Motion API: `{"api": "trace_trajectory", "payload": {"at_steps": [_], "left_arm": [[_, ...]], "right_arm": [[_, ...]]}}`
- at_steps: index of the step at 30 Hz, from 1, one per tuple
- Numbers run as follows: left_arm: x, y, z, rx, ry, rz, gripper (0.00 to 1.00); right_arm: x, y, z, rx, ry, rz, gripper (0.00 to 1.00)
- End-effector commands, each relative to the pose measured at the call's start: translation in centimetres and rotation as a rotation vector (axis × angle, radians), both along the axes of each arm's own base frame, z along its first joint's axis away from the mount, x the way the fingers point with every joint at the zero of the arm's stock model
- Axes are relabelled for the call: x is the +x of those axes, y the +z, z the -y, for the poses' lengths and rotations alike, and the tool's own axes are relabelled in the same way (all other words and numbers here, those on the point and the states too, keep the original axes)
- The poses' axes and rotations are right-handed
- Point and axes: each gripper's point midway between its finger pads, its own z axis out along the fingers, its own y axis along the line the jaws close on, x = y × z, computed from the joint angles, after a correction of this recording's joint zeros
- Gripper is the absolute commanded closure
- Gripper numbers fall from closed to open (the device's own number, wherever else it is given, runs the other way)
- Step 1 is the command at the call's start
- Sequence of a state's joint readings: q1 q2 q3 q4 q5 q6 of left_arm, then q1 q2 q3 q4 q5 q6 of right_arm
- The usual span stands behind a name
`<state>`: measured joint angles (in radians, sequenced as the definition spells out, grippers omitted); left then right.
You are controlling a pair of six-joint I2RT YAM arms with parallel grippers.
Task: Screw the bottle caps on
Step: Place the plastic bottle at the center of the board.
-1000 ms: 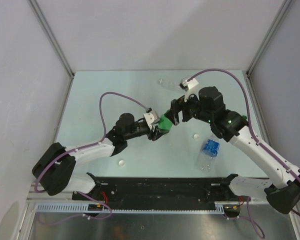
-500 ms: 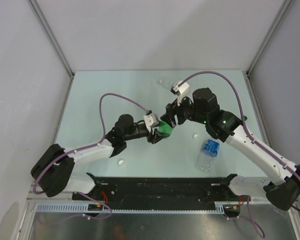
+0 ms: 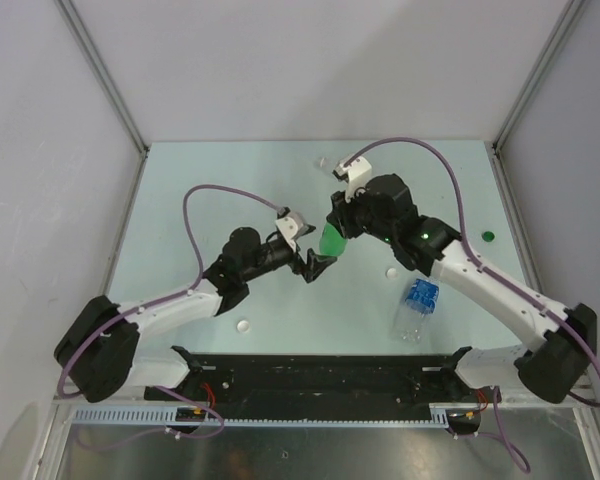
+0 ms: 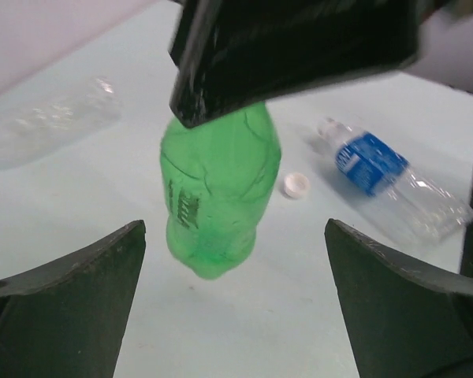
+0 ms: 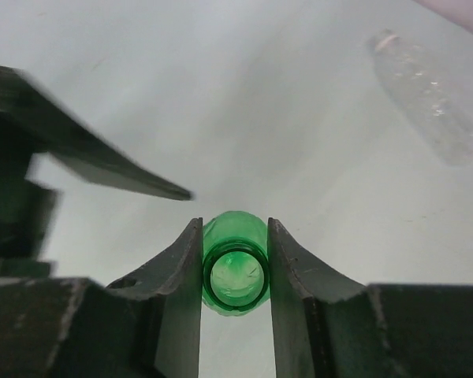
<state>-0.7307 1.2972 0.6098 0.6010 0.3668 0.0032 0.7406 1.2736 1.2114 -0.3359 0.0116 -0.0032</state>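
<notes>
Green btl (image 4: 217,197) ahead of L end effector (image 4: 235,236); sides free.

green bottle (image 4: 217,197): translucent plastic, glossy, with moulded ridges
labelled bottle (image 4: 394,185): clear crinkled plastic; its blue label is a glossy film
unlabelled bottle (image 4: 51,118): clear plastic, ribbed, shiny
white cap (image 4: 296,186): opaque plastic, matt
gripper fingers (image 5: 177,291): black, matt, faintly grainy plastic
table (image 3: 230,170): pale, smooth, soft sheen

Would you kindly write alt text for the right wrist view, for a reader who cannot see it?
The right gripper clamps the neck of a translucent green plastic bottle, its uncapped mouth facing the camera. A clear unlabelled plastic bottle lies on the pale table at upper right.
</notes>
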Motion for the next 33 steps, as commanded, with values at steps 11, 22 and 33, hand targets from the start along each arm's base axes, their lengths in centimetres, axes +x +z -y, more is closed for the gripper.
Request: {"api": "trace_trajectory", "payload": {"at_steps": [11,22,33], "left_arm": [[6.8,4.8,-9.1,-0.218,0.464,-0.064,0.01],[7.0,5.8,-11.3,-0.275,0.567,-0.08,0.01],[7.2,6.1,-10.8,-0.307,0.537,-0.123,0.01]], "right_arm": [[11.0,-7.8,1.8,-0.048,-0.326,0.016,0.87],[11.3,-9.4,2.6,0.001,-0.391,0.003,0.35],[10.4,-4.3,10.9,0.167,-0.594,-0.077,0.01]]}}
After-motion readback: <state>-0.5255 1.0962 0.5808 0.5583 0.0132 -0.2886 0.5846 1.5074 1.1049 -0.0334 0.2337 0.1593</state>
